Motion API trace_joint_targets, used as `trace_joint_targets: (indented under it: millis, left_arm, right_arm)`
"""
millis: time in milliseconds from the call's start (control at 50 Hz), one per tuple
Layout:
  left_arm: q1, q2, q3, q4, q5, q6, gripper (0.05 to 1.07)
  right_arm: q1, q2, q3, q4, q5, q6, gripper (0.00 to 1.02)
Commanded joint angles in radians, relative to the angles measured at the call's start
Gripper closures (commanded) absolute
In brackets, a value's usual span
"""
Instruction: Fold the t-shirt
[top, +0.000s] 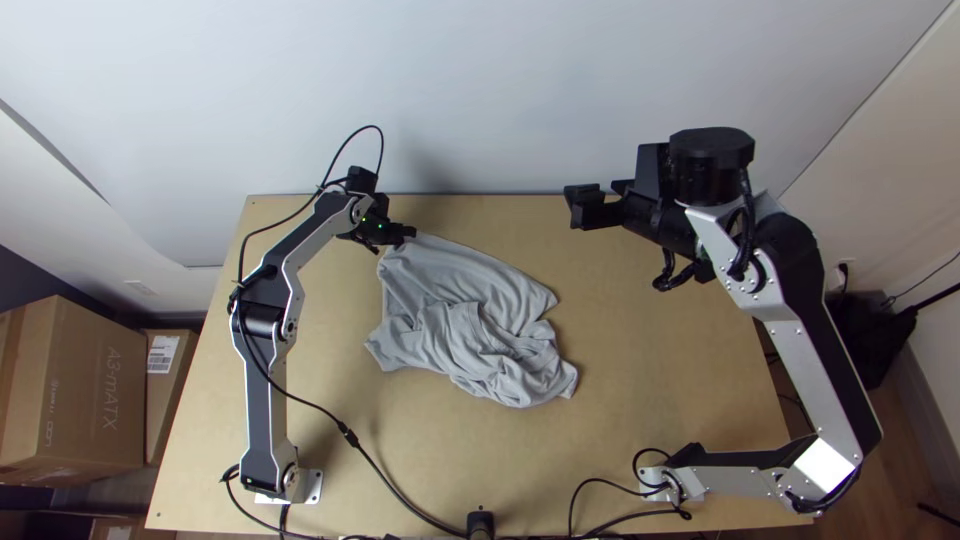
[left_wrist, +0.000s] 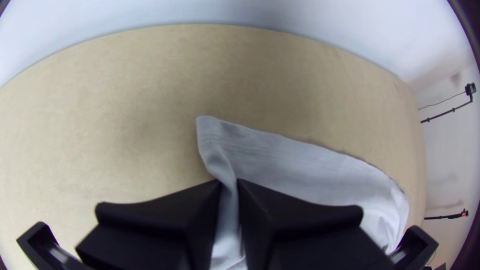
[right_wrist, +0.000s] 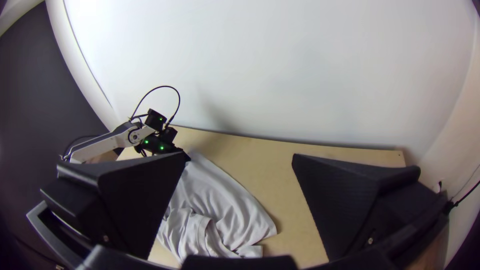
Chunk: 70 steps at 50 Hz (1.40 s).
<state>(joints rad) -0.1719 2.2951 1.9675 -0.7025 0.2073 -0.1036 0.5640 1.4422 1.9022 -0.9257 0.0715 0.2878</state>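
One t-shirt (top: 450, 275), bunched in top view, stitched edge (left_wrist: 214, 136) in left wrist view

Top view high, facing steeply down; left wrist view near shirt (left_wrist: 310, 172), right's farther; all share shirt.

There's room between the t-shirt (top: 455, 275) and the right arm (top: 822, 365).

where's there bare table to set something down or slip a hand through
The table is bare between the t-shirt and the right arm, and between t-shirt and near edge, right of the cable. Crowded: near the t-shirt's far left corner, where the left gripper holds cloth; the right gripper hangs over the far side.
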Motion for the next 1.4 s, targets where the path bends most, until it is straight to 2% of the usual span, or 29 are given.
trace_joint_targets:
  millis: [0, 100, 200, 320, 460, 820, 1000, 1100, 1300, 1380]
  left_arm:
    - [0.003, -0.016, -0.042, 0.008, 0.018, 0.007, 1.05]
    - [0.026, -0.065, -0.071, 0.011, 0.02, -0.013, 1.05]
    - [0.055, -0.135, -0.107, 0.011, 0.023, -0.027, 1.05]
    - [0.086, -0.221, -0.153, 0.012, 0.026, -0.039, 1.05]
    - [0.109, -0.315, -0.203, 0.012, 0.029, -0.05, 1.05]
    - [0.129, -0.459, -0.343, 0.031, 0.029, -0.064, 1.05]
    - [0.152, -0.464, -0.372, 0.04, 0.029, -0.065, 1.05]
    - [0.16, -0.482, -0.404, 0.058, 0.029, -0.067, 1.05]
    - [0.175, -0.499, -0.423, 0.064, 0.03, -0.065, 1.05]
    - [0.181, -0.499, -0.424, 0.064, 0.034, -0.065, 1.05]
  right_arm:
    - [0.028, 0.04, -0.043, -0.024, 0.007, 0.013, 0.04]
    - [0.093, 0.087, -0.058, -0.139, 0.005, 0.016, 0.04]
    - [0.165, 0.119, -0.081, -0.199, 0.004, 0.011, 0.04]
    - [0.249, 0.144, -0.103, -0.202, -0.004, -0.018, 0.04]
    - [0.293, 0.222, -0.097, -0.202, -0.039, -0.018, 0.07]
    - [0.487, 0.431, -0.008, -0.183, -0.039, -0.018, 0.07]
    - [0.513, 0.554, 0.116, -0.182, -0.039, 0.007, 0.07]
    - [0.51, 0.632, 0.21, -0.182, -0.039, 0.036, 0.16]
    - [0.508, 0.759, 0.353, -0.185, -0.044, 0.082, 0.16]
    - [0.508, 0.79, 0.374, -0.185, -0.067, 0.108, 0.16]
